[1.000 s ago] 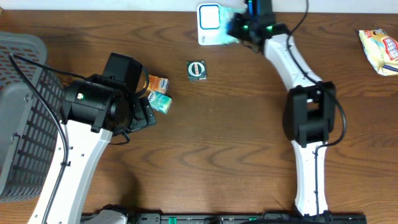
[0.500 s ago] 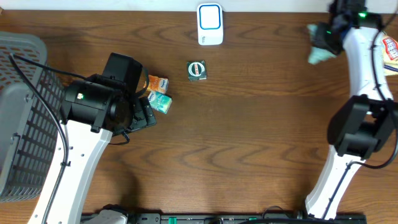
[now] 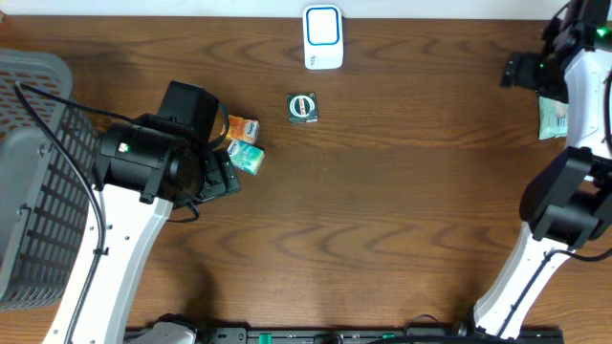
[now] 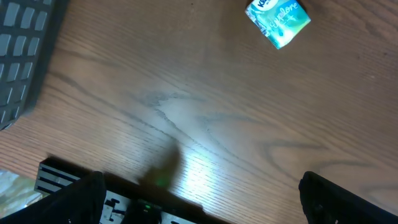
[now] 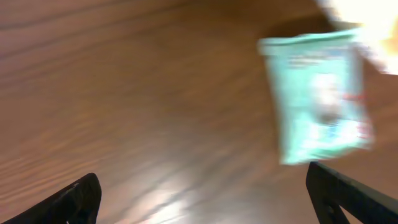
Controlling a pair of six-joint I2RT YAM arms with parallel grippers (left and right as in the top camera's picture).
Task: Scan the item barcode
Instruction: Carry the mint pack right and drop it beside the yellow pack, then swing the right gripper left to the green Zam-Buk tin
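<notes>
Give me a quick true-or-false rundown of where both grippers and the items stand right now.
1. The right gripper is clamped on the pale green pouch. False: its fingers are spread wide, and the pouch lies on the table, apart from them.
2. The scanner sits at the far edge of the table, near the middle. True.
3. The left gripper is open with nothing between its fingers. True.
4. The dark green square item lies pressed against the scanner. False: it lies nearer the robot, with a strip of bare table between the two.
</notes>
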